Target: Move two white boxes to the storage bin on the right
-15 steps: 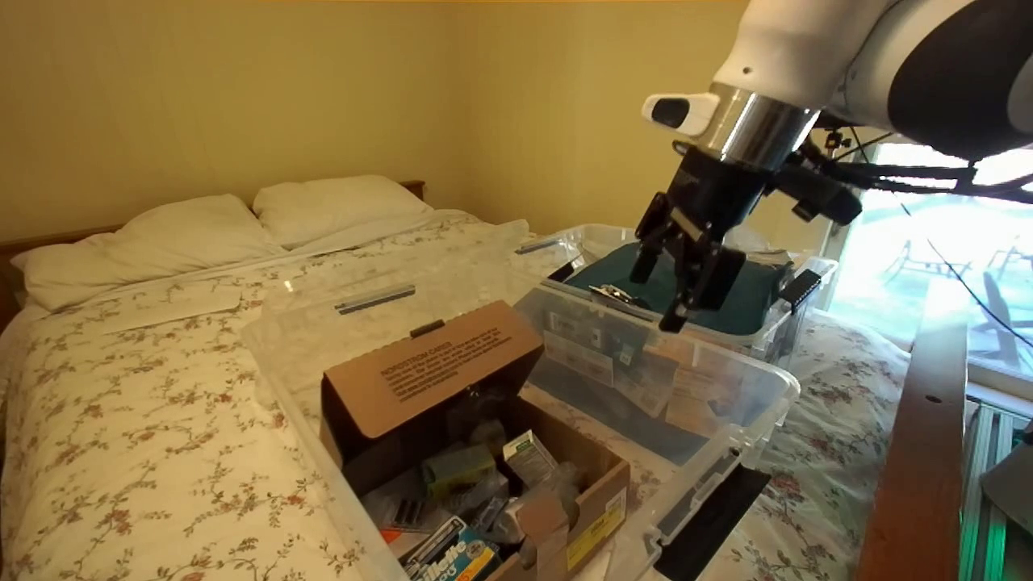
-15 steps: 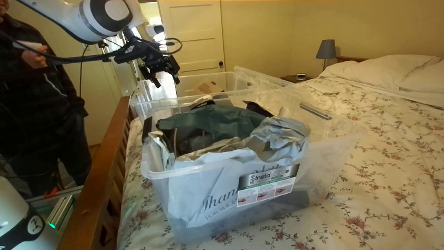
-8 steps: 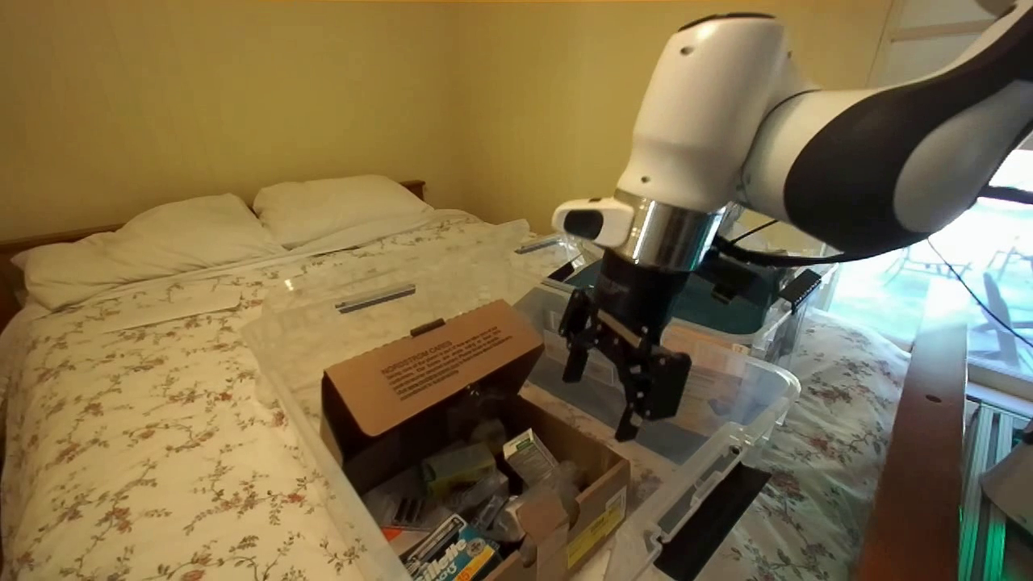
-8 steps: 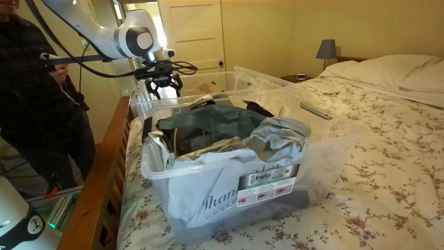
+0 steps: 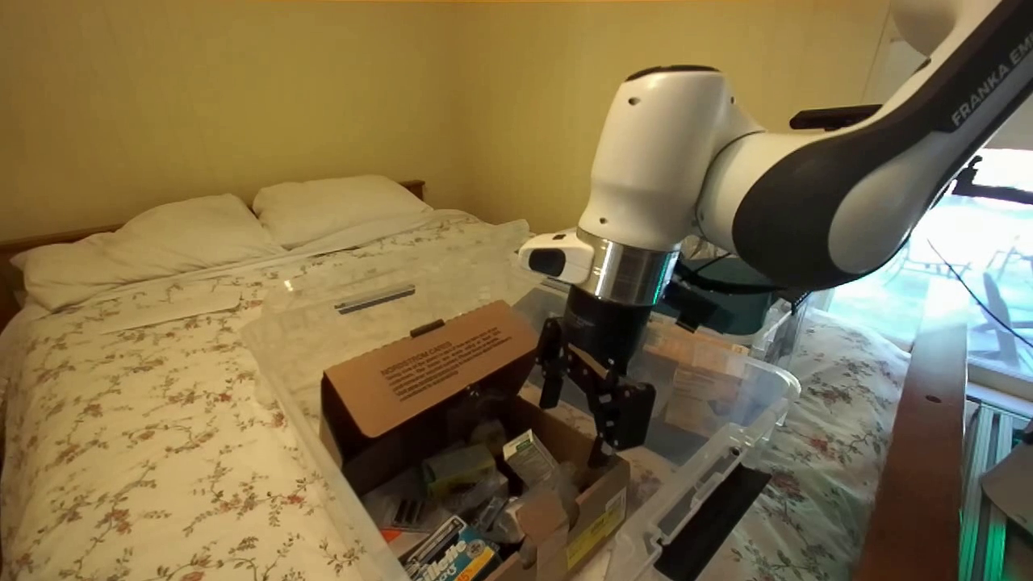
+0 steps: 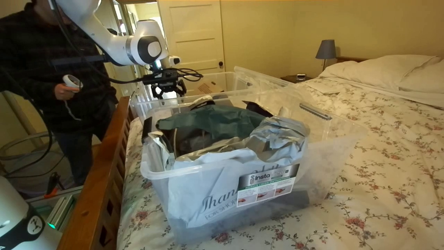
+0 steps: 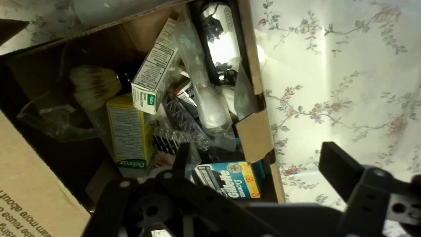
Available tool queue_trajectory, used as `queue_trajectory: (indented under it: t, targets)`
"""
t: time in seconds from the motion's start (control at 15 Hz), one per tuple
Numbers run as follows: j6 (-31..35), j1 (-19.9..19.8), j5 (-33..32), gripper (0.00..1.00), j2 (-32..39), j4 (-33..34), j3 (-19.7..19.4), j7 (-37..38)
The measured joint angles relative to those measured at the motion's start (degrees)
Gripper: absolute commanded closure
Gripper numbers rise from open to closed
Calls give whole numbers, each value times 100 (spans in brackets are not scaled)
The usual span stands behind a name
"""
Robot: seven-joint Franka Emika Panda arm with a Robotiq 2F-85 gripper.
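Observation:
A white box with a green label (image 7: 154, 65) leans inside the brown cardboard box (image 7: 256, 65); it also shows in an exterior view (image 5: 529, 458). I cannot make out a second white box. The cardboard box appears to stand inside a clear storage bin (image 5: 779, 391), with floral sheet showing through the bin's floor on the right. Another clear tub (image 6: 187, 172), full of green and grey bags, stands beside it. My gripper (image 5: 574, 428) is open and empty, pointing down above the right part of the cardboard box. In the wrist view its fingers (image 7: 342, 171) stand wide apart.
A yellow box (image 7: 126, 135), a blue razor box (image 7: 227, 179) and bagged items crowd the cardboard box. Its raised flap (image 5: 436, 367) stands at the back. A wooden bed rail (image 5: 920, 436) runs along the side. A person (image 6: 59, 69) stands beside the bed.
My gripper has come down from above the clear storage bin to over the cardboard box, moving left and down in an exterior view. It stays open. The boxes have not moved.

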Motion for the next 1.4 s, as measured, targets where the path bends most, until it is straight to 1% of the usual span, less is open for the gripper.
queue_trajectory:
  t: [0.07,0.2,0.33,0.4,0.47,0.6,0.67,0.87,1.07,1.27,1.4]
  targets:
    - [197,232,-309,0,77,11,-237,435]
    - [525,1056,-1016,0,301,148,-1120,1301]
    - [593,1929,-1733,0,646,512,-2005,2196]
    - [571,2244,-2078,0,825,720,-2295,2613]
    - [465,2483,-2421,0,1022,954,-2481,3016]
    - [38,2717,-2809,0,1339,1375,-2595,3439]
    - [-254,2774,-2873,0,1466,1558,-2598,3511]
    - [-1154,2815,-2880,0,1748,2047,-2547,3516]
    - [-2004,2768,-2875,0,1951,2532,-2459,3364]
    - [-2927,2580,-2552,0,2110,2955,-2187,2915]
    - [-3322,2437,-2228,3,2240,3177,-1989,2669]
